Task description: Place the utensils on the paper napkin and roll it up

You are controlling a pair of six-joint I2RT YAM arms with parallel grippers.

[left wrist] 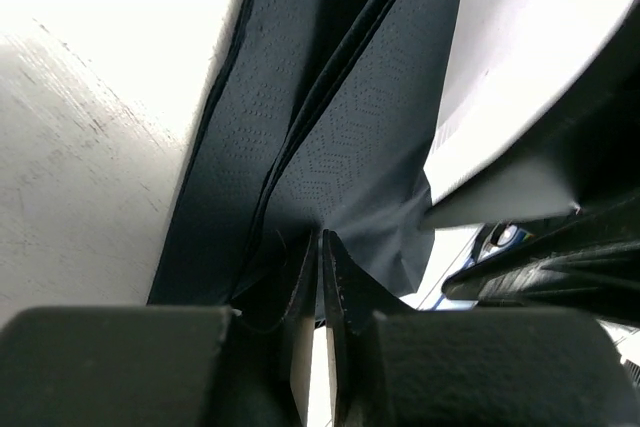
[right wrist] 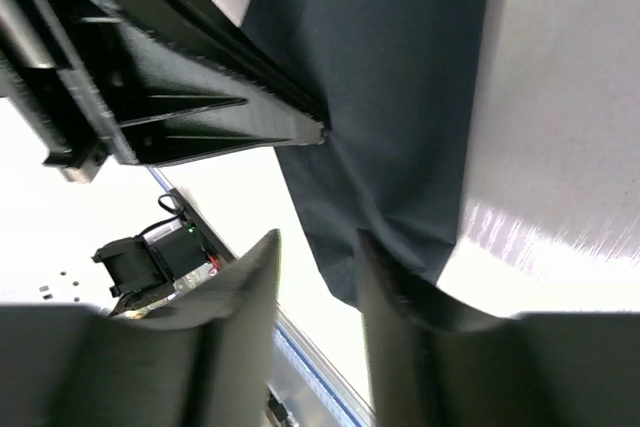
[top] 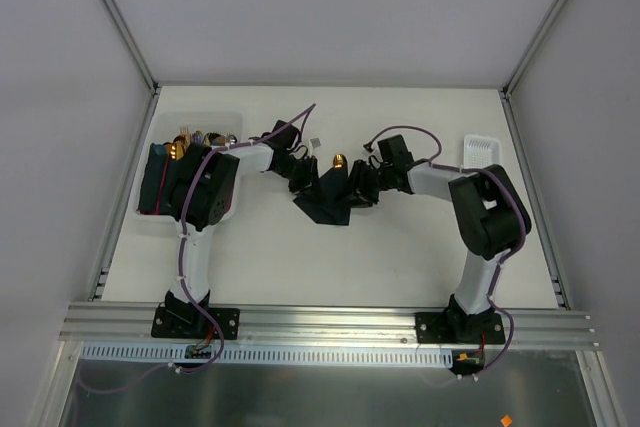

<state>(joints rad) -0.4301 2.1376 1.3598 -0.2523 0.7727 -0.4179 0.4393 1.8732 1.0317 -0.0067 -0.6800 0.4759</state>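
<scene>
- sitting bolted at the near edge of the table (top: 330, 257): 2 arm bases, side by side.
- bending inward from both sides and meeting over the table's middle, well in from every edge.
- finding the paper napkin (left wrist: 350, 147) there, crumpled and partly lifted off the surface, between the 2 grippers.
- pinching a raised fold of that dark sheet with the left gripper (left wrist: 322, 245), fingers clenched almost flat together on the paper.
- holding the right gripper (right wrist: 318, 242) at the napkin's other side with fingers parted, bare table showing through the gap, a loose napkin corner hanging between them and nothing being clamped.
- showing just beyond the napkin's far edge, between the 2 wrists: the shiny head of a gold-headed utensil (top: 339, 160), its handle hidden under the napkin.
- sitting farther back on the left: a white bin (top: 225, 117) holding more cutlery (top: 190, 142), some of it gold-headed, with the left arm crossing over it.
- resting at the far right, well apart from the napkin: a small white tray (top: 482, 150).
</scene>
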